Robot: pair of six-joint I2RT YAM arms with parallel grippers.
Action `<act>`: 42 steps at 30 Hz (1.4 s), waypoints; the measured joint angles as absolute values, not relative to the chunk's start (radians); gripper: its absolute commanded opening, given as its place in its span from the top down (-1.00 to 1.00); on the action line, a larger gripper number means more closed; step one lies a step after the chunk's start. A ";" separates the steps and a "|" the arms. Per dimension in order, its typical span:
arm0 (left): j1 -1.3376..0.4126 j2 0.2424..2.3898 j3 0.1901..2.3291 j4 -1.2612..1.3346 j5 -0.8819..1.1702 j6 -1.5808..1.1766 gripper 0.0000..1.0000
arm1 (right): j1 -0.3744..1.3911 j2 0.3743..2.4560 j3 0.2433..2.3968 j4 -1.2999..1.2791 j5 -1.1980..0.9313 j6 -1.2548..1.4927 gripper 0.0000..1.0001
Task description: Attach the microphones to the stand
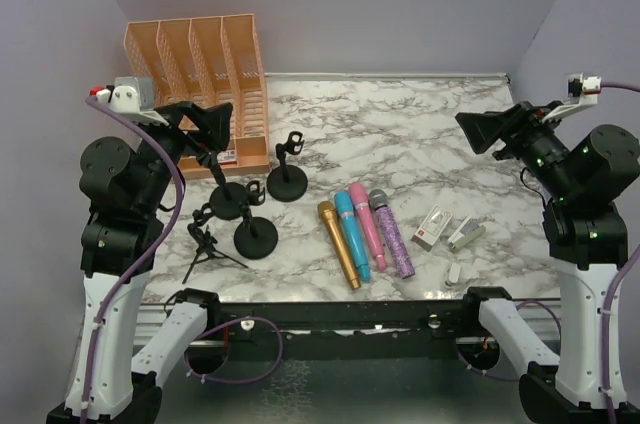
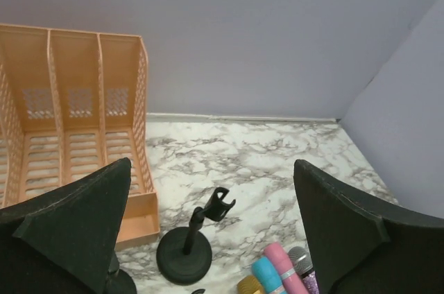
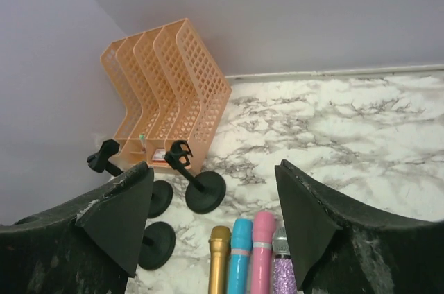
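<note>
Four microphones lie side by side on the marble table: gold (image 1: 339, 244), cyan (image 1: 352, 234), pink (image 1: 367, 225) and glittery purple (image 1: 392, 234). Left of them stand three black round-base stands (image 1: 288, 172) (image 1: 230, 194) (image 1: 255, 234) and a small tripod (image 1: 205, 249). My left gripper (image 1: 212, 122) hovers open above the left stands, nothing between its fingers. My right gripper (image 1: 478, 132) hangs open over the table's right side, empty. The left wrist view shows one stand (image 2: 184, 252) with its clip. In the right wrist view lie the gold (image 3: 220, 259), cyan (image 3: 240, 256), pink (image 3: 261, 252) and purple (image 3: 281, 270) microphones.
An orange file organizer (image 1: 200, 74) stands at the back left, right behind the stands. Two small white-and-red boxes (image 1: 432, 227) (image 1: 466, 235) and a small white piece (image 1: 453, 274) lie right of the microphones. Walls close in on three sides.
</note>
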State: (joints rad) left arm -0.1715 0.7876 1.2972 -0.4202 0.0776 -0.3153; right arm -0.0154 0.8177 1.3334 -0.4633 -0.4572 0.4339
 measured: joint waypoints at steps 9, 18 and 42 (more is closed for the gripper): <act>-0.171 0.765 1.219 -0.308 0.219 -0.332 -0.98 | -0.015 0.814 1.166 -0.396 -0.551 0.498 -0.60; -0.171 0.785 1.122 -0.268 0.273 -0.366 -0.98 | 0.010 0.942 0.933 -0.172 -0.702 0.627 -0.93; -0.171 0.790 0.951 -0.168 0.327 -0.492 -0.98 | 0.643 1.811 1.435 -0.027 -0.287 0.798 -0.95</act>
